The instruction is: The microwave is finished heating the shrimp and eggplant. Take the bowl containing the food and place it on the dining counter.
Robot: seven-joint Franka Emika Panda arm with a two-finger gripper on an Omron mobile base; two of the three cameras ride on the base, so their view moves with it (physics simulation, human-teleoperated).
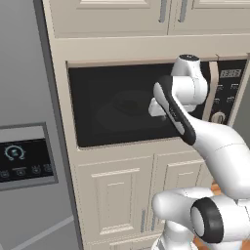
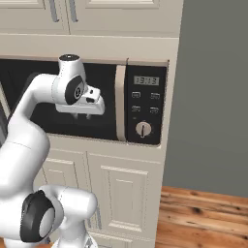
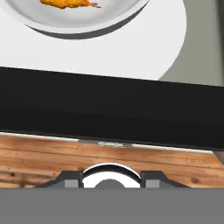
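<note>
Microwave (image 1: 122,105) built into cream cabinetry, dark glass door shut across the front, long beige handle (image 2: 120,102) upright along its right edge, black button panel (image 2: 145,104) with lit display and round dial further right; grey fridge (image 1: 24,146) with dark touch panel on the far left, cream cabinet doors (image 1: 117,200) below, wooden floor (image 2: 203,213) at lower right. White arm raised from the base, reaching up in front of the door, hand level with the middle of the glass; gripper (image 2: 81,115) pointing down, close to the glass, left of the handle and apart from it. Fingers small and partly hidden in both base views, dark tips barely showing at the bottom of the hand view, so cannot tell whether the jaws stand parted or closed; nothing seen held between them. From the hand view, looking down past a dark band: bowl (image 3: 87,26), grey with pale rim, resting on the flat white turntable plate (image 3: 131,52), orange shrimp (image 3: 68,3) lying inside it at the top edge of the view. Through the dark glass in the left base view, a faint round outline near the middle of the cavity, too dim to tell apart
</note>
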